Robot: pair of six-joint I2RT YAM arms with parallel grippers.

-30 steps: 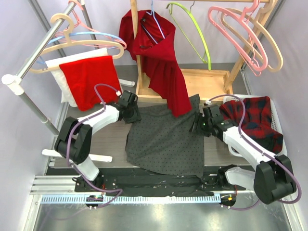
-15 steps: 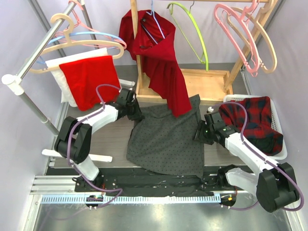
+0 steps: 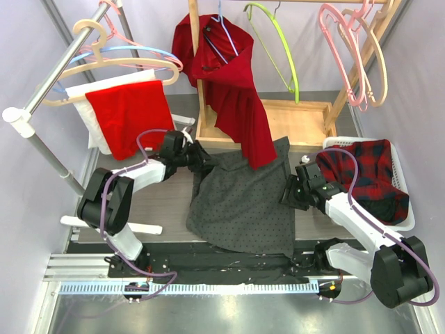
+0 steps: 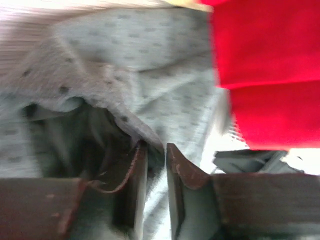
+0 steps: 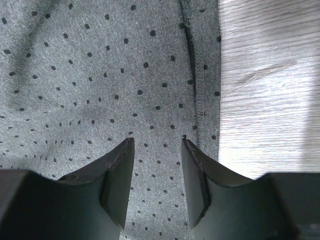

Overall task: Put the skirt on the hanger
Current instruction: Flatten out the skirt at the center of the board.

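Skirt is lying mostly flat on the table, with the hanging red cloth overlapping its far edge. Left gripper is at the far-left corner, jaws almost together. Looks like a fold of fabric is pinched in there, though that wrist view is pretty blurry. Right gripper sits over the right hem, fingers spread apart, holding nothing.
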